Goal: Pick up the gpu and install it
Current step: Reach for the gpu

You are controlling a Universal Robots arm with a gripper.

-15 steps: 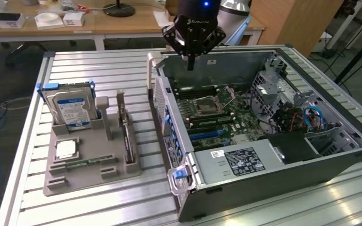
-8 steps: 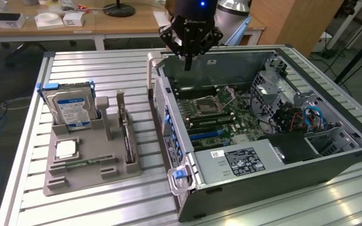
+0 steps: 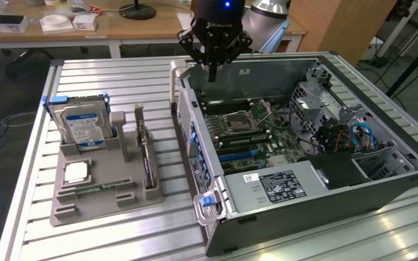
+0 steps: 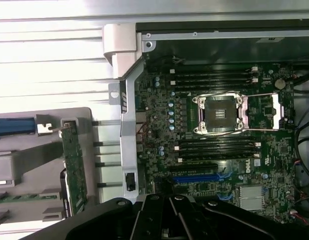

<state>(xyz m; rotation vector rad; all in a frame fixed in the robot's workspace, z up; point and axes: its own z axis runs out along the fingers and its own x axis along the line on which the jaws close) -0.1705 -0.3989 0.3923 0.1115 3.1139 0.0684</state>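
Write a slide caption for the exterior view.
Shut gripper hangs above the open computer case; the graphics card stands untouched in the gray tray beside it.

On the table [image 3: 85,76], the case [image 3: 303,217] sits at the exterior view's right with the motherboard [image 3: 267,136] inside, and the tray [image 3: 100,190] is just beside it on the left. On the tray, the hard drive [image 3: 84,128] stands at the far end and the gpu [image 3: 148,163] stands on edge along the side nearest the case. The hand [image 3: 213,75] hangs over the case's open inside.
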